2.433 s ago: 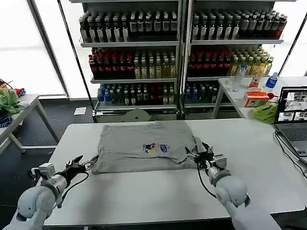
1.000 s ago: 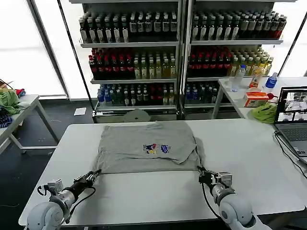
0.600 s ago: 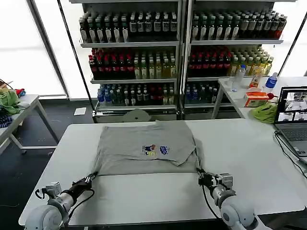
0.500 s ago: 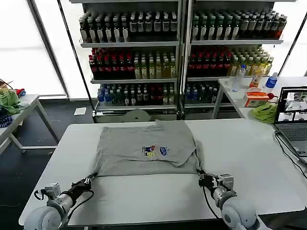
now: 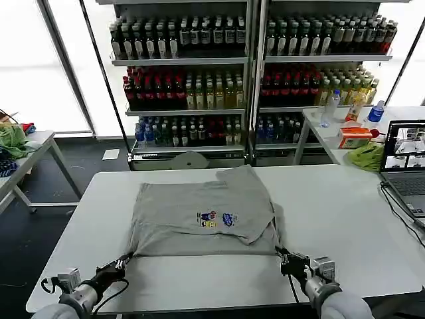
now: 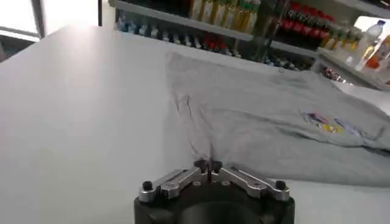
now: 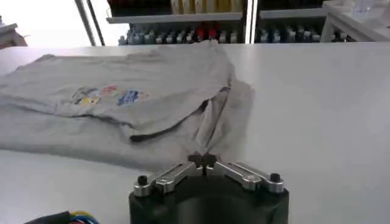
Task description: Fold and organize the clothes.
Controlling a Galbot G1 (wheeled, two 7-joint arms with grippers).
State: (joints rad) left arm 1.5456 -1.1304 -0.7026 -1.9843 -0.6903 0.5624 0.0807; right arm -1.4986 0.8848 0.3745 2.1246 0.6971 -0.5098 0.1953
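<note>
While clawed, shirt (image 5: 202,212) lies crosswise.

Bright, even daylight from blown-out windows (image 5: 60,60) far left and right. Mild glare on white table (image 5: 345,212). Soft thin shadow under shirt (image 5: 199,212) edge, near side. Head view sharp; wrist views soft on far shelves (image 6: 244,12), slight wide-angle stretch at edges.

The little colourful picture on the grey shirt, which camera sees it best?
The head view: it looks down on the whole shirt, with the print facing the camera near its middle. Both wrist views catch the print from low and slanted, beyond the left gripper and right gripper, each pinching a near shirt corner.
</note>
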